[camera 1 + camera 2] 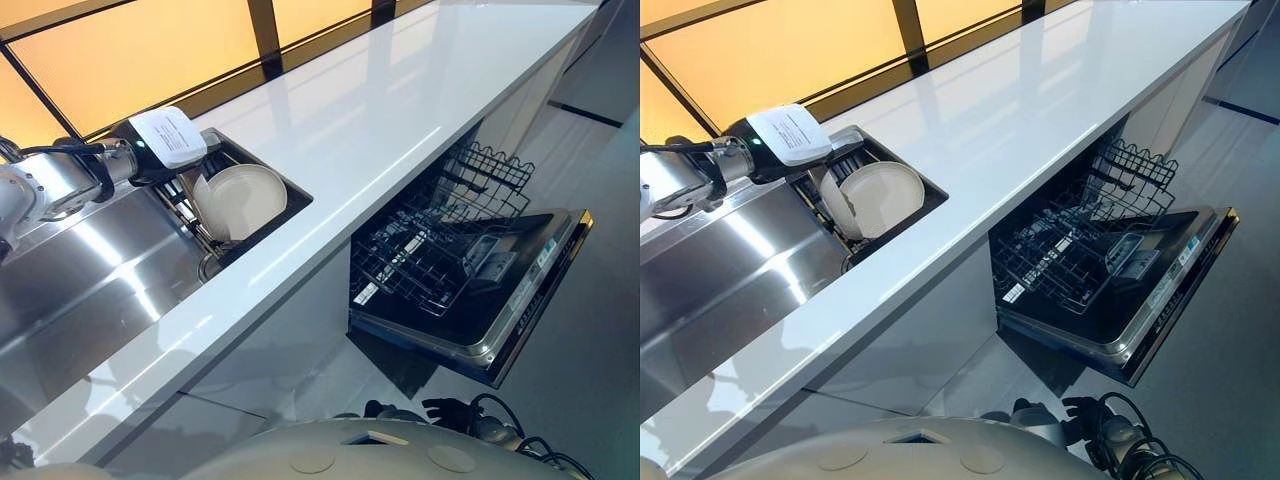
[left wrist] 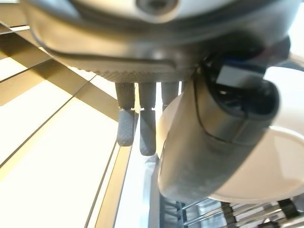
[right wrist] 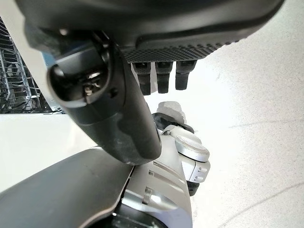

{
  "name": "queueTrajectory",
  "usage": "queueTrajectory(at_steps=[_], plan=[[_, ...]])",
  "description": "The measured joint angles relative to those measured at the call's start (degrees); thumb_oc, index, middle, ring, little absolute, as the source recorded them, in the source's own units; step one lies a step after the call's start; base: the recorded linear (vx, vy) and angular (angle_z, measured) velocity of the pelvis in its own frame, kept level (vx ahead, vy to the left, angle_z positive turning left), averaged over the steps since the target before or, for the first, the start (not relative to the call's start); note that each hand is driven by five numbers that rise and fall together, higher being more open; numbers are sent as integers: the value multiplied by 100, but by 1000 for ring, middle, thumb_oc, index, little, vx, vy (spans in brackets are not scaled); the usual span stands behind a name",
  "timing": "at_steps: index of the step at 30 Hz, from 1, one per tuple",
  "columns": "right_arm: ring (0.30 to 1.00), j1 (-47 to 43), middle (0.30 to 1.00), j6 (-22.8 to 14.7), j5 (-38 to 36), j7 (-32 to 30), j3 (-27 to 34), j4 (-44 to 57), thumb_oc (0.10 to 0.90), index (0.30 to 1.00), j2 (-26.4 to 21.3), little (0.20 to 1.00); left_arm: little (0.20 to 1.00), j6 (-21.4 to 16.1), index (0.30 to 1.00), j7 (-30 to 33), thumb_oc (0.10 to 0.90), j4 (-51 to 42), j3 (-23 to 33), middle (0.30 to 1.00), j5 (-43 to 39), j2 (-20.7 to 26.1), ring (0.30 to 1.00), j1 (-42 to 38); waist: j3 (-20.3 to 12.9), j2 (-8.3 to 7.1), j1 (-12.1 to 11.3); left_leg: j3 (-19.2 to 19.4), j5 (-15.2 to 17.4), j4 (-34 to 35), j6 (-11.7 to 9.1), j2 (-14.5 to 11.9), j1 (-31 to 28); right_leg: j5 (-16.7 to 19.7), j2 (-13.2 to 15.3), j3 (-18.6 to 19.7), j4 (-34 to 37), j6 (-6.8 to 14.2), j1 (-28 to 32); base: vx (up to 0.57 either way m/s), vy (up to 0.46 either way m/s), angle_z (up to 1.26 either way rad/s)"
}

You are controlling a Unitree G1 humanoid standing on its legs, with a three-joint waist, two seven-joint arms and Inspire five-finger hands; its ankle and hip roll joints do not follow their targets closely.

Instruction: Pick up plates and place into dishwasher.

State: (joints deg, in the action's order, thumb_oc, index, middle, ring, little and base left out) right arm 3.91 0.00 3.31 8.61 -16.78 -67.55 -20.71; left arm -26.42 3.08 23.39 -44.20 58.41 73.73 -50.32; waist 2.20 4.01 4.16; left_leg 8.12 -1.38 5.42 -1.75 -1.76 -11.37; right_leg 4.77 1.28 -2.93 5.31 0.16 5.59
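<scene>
Right hand (image 3: 142, 90): seen close in its own wrist view, hanging low over the pale speckled floor (image 3: 256, 95), thumb straight, fingers (image 3: 164, 76) open but foreshortened so only short stubs show, nothing between them. Dishwasher (image 1: 470, 290): set under the counter at the robot's right, door dropped fully open, the lower wire rack (image 1: 430, 250) pulled out over the door and carrying no plates as far as can be seen; a second piece of dark wire rack (image 1: 490, 165) rises behind it. Counter (image 1: 400, 110): long glossy white worktop running from the near left to the far right, bare on its visible surface. Sink (image 1: 90, 270): stainless steel basin let into the counter's left part. Drying rack (image 1: 215, 235): dark wire rack in the sink's right end, beside the counter edge. Plates (image 1: 240, 200): white, round, standing on edge in the drying rack, leaning together, at least two visible. Left hand (image 2: 209, 128): reaching over the sink from the left and meeting the plates' far rim; its wrist view has the thumb lying across the near white plate's face and the fingers (image 2: 137, 128) hanging straight past the plate's edge, so it is gripping the plate. Window (image 1: 130, 50): amber-lit panes with dark frames behind the counter.
</scene>
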Motion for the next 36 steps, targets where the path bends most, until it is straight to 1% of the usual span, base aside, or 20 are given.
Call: queueTrajectory(at_steps=[3,10,18,21,23,26,29,33,36], plan=[[900,0,900,0,-6,0,-14,-1,800,900,-3,900,200,34,300,34,100,74,-67,300,-19,9,300,-69,-3,3,4,8,0,0,0,3,-3,0,-1,9,0,0,-2,0,0,0],[900,0,900,0,-54,-4,-24,-18,800,900,0,900,200,131,300,61,100,301,-517,300,-155,8,300,-430,-6,-3,11,27,2,0,-1,7,-8,7,-3,36,-1,5,-9,0,0,0],[900,3,900,-1,-218,-76,-39,-104,800,900,30,900,200,137,300,59,100,318,-565,300,-206,8,300,-455,-38,-21,28,42,2,0,0,9,-8,10,-5,54,-1,7,-16,0,0,0],[900,7,900,-1,-219,-96,-38,-124,800,900,65,900,200,133,300,55,100,316,-778,300,-203,7,300,-637,-69,-51,29,48,3,0,-1,9,-8,10,-5,58,-1,7,-19,0,0,0],[900,5,900,-2,-220,-98,-38,-148,800,900,78,900,200,116,300,37,100,313,-787,300,-198,8,300,-665,-98,-58,44,86,7,0,1,10,-8,11,-5,70,-1,8,-25,2,-1,-2],[900,8,900,-1,-222,-98,-41,-163,800,900,77,900,200,90,300,-82,100,300,-898,300,-199,7,300,-734,-147,-42,75,103,12,0,7,13,-10,13,-1,80,-1,12,-29,2,0,-1],[900,8,900,-2,-222,-98,-41,-177,800,900,79,900,200,87,300,-373,100,186,-1134,300,-210,7,300,-975,-158,-43,78,102,14,0,8,14,-12,16,0,87,-1,19,-30,0,0,0],[900,1,900,-2,-223,-98,-41,-176,800,900,70,900,200,83,300,-640,100,136,-1159,300,-215,6,300,-1065,-171,-23,91,98,15,1,6,12,-15,16,-1,87,-1,19,-30,0,0,0],[900,0,900,-1,-223,-98,-41,-177,800,900,68,900,200,-21,300,-764,100,139,-1159,300,-215,6,300,-1090,-170,-17,81,92,15,1,6,10,-13,17,-2,83,-1,18,-28,0,0,0]])
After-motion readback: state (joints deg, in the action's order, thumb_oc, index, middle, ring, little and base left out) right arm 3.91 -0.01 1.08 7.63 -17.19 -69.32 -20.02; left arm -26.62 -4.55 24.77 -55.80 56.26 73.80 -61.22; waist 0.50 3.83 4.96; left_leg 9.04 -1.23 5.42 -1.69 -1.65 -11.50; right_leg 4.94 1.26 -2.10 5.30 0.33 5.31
